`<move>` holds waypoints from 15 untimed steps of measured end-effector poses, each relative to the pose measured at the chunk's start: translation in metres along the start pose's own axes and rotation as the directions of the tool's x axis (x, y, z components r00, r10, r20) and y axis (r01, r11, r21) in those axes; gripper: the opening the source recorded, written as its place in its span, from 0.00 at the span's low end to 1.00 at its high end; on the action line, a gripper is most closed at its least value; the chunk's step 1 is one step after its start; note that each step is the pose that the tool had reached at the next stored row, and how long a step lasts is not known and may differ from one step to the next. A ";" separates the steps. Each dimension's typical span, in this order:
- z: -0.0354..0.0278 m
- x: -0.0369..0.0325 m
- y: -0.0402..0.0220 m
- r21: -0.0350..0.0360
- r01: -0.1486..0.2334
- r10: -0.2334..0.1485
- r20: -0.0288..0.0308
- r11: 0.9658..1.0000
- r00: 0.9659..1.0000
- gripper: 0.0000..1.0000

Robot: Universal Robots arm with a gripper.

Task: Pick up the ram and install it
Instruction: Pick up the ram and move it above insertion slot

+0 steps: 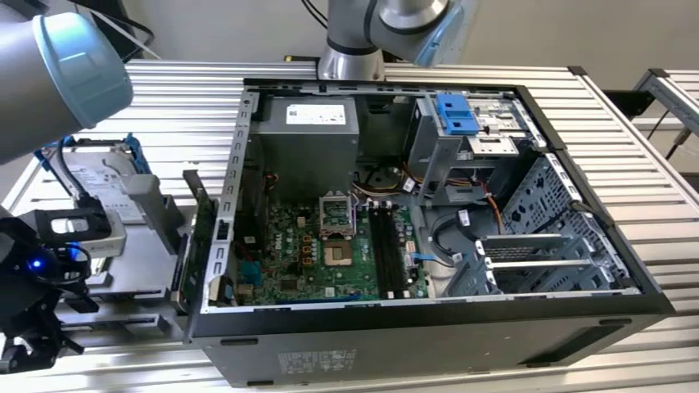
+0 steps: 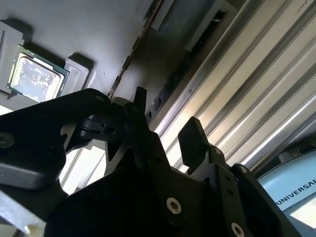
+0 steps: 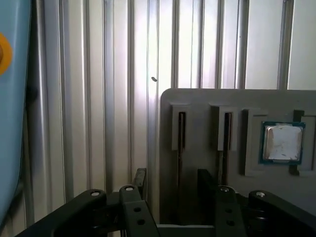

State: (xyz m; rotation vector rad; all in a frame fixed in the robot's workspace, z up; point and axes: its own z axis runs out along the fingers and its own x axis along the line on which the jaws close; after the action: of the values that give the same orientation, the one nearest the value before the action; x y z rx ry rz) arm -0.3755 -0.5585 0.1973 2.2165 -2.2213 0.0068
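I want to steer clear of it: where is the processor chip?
In the first wrist view the processor chip lies in a recess of the grey holder, beside its two narrow slots, clear of the gripper.

Silver-grey arm (image 1: 24, 102) with pale blue caps (image 1: 82, 59) and a black, screw-studded tool (image 2: 167, 118).

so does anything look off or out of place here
nothing stands out. the processor chip sits square in its recess in the grey holder, the pc case lies open on the slatted table with nothing spilled, and the tool hangs open at the holder's slots.
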 end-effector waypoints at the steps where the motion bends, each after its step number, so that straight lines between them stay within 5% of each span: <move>1: 0.0008 -0.0009 0.0000 0.000 -0.001 0.001 0.000 1.000 1.000 1.00; 15: 0.0035 -0.0058 0.0000 0.000 -0.004 0.004 0.000 1.000 1.000 1.00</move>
State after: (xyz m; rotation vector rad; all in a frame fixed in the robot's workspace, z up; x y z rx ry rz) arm -0.3756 -0.5528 0.1937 2.2119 -2.2260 0.0068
